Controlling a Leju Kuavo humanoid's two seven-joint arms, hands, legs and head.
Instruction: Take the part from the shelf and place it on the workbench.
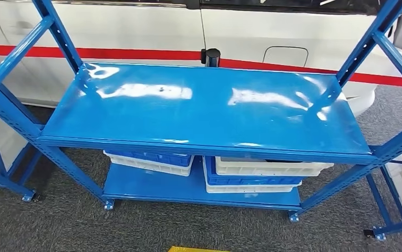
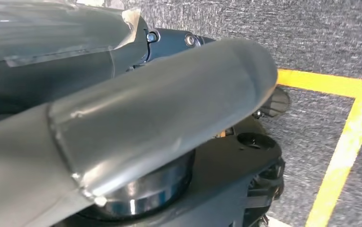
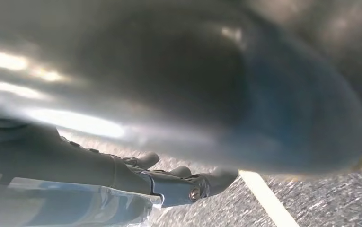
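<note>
The part itself could not be picked out with certainty: a dark strip [image 1: 288, 160] inside the uppermost white bin [image 1: 269, 167] of the right stack, under the near edge of the upper board, may have been it, but it was too hidden to tell. That bin sat on a blue bin [image 1: 251, 180], which sat on another white bin [image 1: 251, 188]; to the left a second stack had a blue bin [image 1: 148, 157] over a white bin [image 1: 148, 165]. That made 5 bins, 3 white and 2 blue, in 2 stacks on the lower board [image 1: 151, 186] of 1 blue shelf [image 1: 204, 105] with 2 boards. The right hand [image 3: 169, 179] hung over grey carpet, its fingers [image 3: 143, 160] stretched out loosely and apart with nothing in them. The left hand [image 2: 160, 118] hung near a yellow floor line [image 2: 344, 146]; whether it was wide or closed could not be told. Judging by this, the task was at its opening step, the approach. The next move would call for stooping and reaching low under the upper board towards the right stack. A white car [image 1: 135, 31] behind a red barrier belt stood beyond.
</note>
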